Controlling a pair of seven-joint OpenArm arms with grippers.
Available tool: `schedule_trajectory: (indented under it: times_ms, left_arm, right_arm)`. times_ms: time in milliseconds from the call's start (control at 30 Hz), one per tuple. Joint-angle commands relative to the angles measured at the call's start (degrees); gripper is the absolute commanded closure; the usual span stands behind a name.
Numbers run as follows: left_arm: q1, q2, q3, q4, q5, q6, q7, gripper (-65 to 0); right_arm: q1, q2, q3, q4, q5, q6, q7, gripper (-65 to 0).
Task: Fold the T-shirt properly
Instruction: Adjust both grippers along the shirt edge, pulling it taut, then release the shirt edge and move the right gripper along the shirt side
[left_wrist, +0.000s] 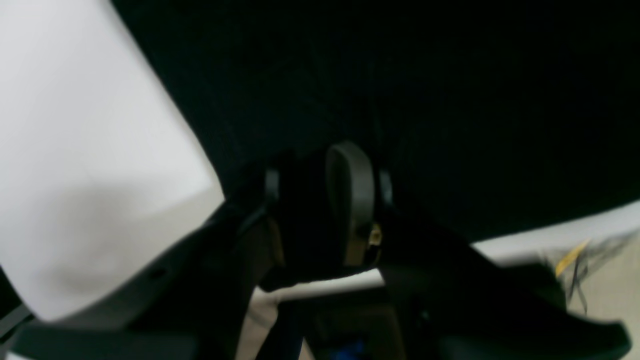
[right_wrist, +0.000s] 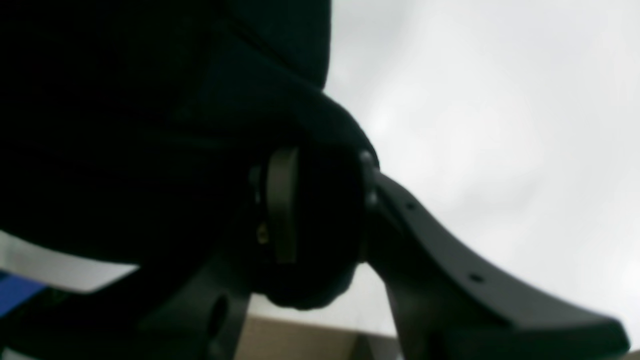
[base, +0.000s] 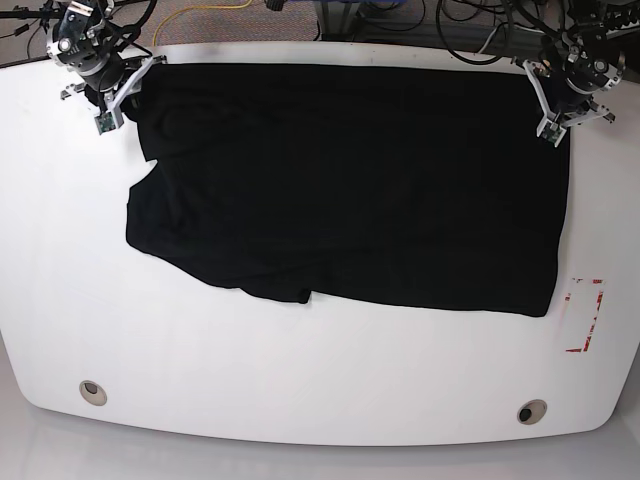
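Observation:
The black T-shirt (base: 350, 180) lies spread wide across the back half of the white table (base: 300, 380), its front edge uneven. In the base view my left gripper (base: 555, 122) sits at the shirt's far right corner and my right gripper (base: 112, 108) at its far left corner. The left wrist view shows the left gripper (left_wrist: 320, 215) shut on a bunch of the T-shirt (left_wrist: 400, 75). In the right wrist view the right gripper (right_wrist: 325, 210) is shut on a fold of the T-shirt (right_wrist: 125, 125), which bulges below the fingers. No lettering or print shows.
Red tape marks (base: 585, 315) lie on the table just right of the shirt's front corner. Two round holes (base: 92, 391) (base: 531, 411) sit near the front edge. Cables (base: 450, 20) run behind the table's back edge.

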Motion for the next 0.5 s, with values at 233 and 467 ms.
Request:
schedule_trajectory:
  times_ms: [233,467]
  left_arm:
    - [1.05,-0.09,-3.82,2.5,1.78,-0.89,6.29,-14.0]
    - [-0.35,-0.09,-3.47,6.54,1.78,-0.89,6.38,-14.0]
  right_arm:
    - [-0.11,0.73,0.2,6.7,0.56,-0.16,-1.99,-16.2]
    - [5.34,0.64,0.2,8.9,0.47,-0.16,-2.34,-38.8]
